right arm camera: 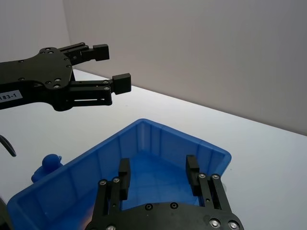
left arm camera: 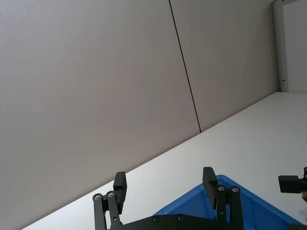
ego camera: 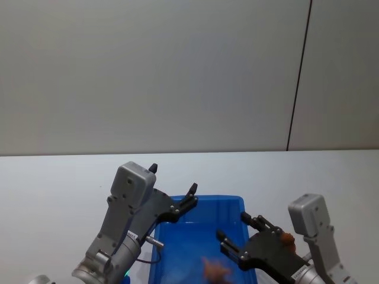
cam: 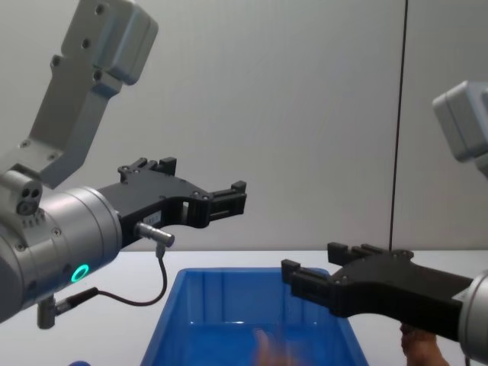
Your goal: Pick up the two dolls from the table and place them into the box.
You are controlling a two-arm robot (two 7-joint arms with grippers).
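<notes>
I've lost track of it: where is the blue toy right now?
In the right wrist view, the blue toy sits on the table just outside the box, on the robot's left side.

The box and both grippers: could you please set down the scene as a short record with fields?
box: blue bin on the white table
left gripper: open, empty, raised near the box's far left corner
right gripper: open, empty, above the box's right side
blue toy: on the table, outside the box's left wall
brown blur: inside the box, shape unclear
brown thing: right of the box, below the right gripper, partly hidden
</notes>
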